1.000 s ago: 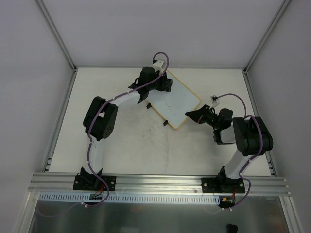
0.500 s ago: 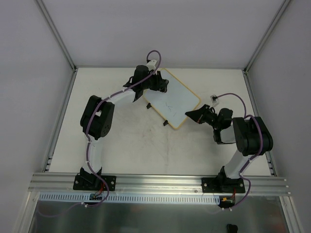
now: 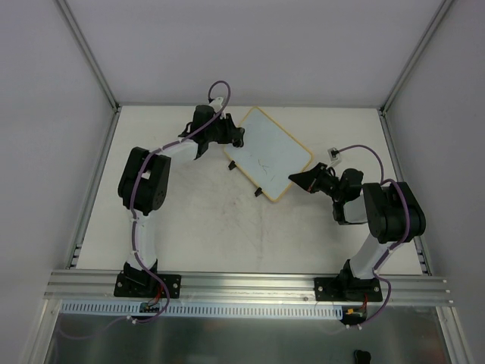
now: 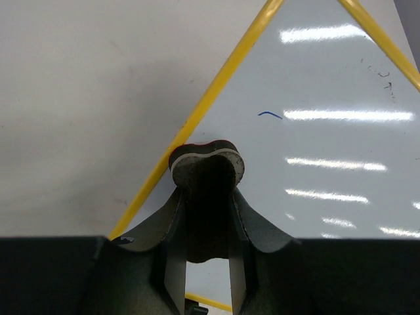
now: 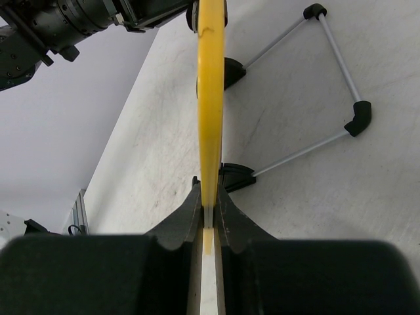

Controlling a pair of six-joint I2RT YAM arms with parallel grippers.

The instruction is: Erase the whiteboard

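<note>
A robotics lab test cell: plain white panels wall the off-white table left, right and far. Aluminium profiles frame it. The left arm and right arm are bolted to a slotted near rail.

The whiteboard is located at the far centre of the table, between the left gripper and the right gripper. Its near right rim is seated in the right gripper. An eraser pad, carried in the left gripper, is positioned over its left rim.

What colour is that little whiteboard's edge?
Yellow; the rim of the whiteboard shows best in the left wrist view.
</note>
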